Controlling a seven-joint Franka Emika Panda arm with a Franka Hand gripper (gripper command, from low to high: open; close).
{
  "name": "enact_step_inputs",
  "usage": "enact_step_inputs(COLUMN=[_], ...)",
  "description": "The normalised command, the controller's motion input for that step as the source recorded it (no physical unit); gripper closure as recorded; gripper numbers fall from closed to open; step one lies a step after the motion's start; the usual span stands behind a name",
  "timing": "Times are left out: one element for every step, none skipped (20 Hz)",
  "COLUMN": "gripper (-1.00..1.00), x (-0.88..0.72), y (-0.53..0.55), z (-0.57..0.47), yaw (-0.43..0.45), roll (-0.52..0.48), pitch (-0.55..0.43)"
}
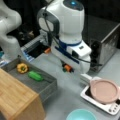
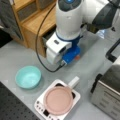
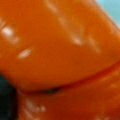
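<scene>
Under the arm, the jaws sit at an orange thing [image 1: 67, 67]; grip and its long axis: cannot tell.

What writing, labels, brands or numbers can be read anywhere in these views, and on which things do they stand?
No text can be read in any view.
Hot plate: small marks on its control strip, in both front views, too blurred to read.
Robot arm: a blue light on top, no lettering.
Orange object fills the wrist view near the gripper: plain glossy surface, no print.
Pink pan, teal bowl, toaster oven: no markings seen.
</scene>
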Motion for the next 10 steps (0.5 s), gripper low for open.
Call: enact_step_inputs(gripper=[1.0,1.0,1.0,1.0,1.0,1.0,1.0,1.0,1.0,1.0], x=[-0.44,-0.52,-0.61,-0.65,-0.72,-0.78,-0.77,-0.78,-0.8,-0.8], y=[-0.19,-0.2,-0.21,-0.2,-0.2,-0.19,-0.17,-0.16,-0.16,-0.16], z=[-0.02,-0.03,-0.03,-0.03,-0.02,-0.01,-0.01,-0.02,-0.03,-0.05], yaw=[0.183,0.156,0.125,0.106,0.084,0.087,0.089,0.104,0.116,0.133], roll=[0.042,0.034,0.034,0.033,0.011,0.01,0.01,0.037,0.041,0.047], pitch=[-0.104,-0.097,-0.09,-0.091,-0.102,-0.111,-0.125,-0.11,-0.116,-0.134])
